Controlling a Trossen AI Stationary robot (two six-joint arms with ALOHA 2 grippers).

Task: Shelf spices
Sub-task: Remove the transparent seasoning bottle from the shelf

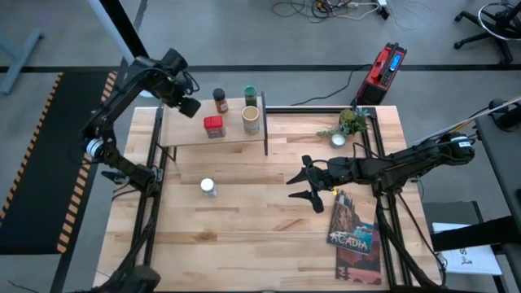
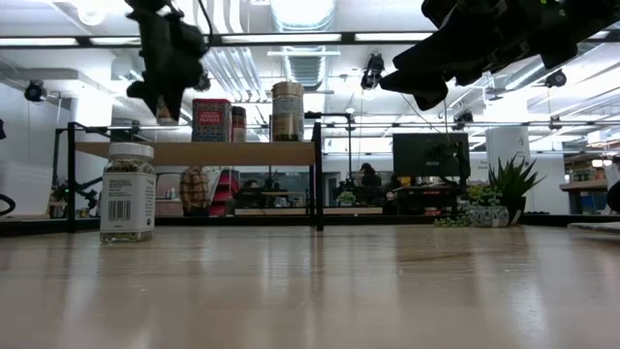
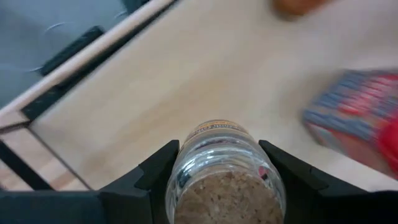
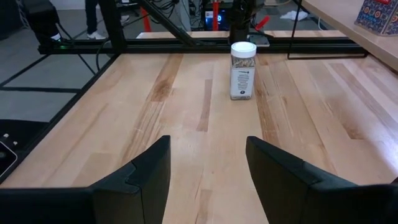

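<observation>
Left hand (image 3: 221, 180) is over the left end of the shelf (image 1: 183, 134), fingers (image 3: 152, 171) clamped on a clear jar with brown contents (image 3: 224, 177), held above the shelf top. On the shelf: red square tin (image 1: 213, 126), dark-capped brown jar (image 1: 221, 101), green-lidded jar (image 1: 250, 96), tan canister (image 1: 251, 120). White-capped clear jar (image 1: 209, 188) stands on the surface (image 1: 260, 236) in front of the shelf. Right hand (image 1: 303, 185) hovers mid-surface, fingers spread wide, empty, pointing at the white-capped jar, well apart from it.
</observation>
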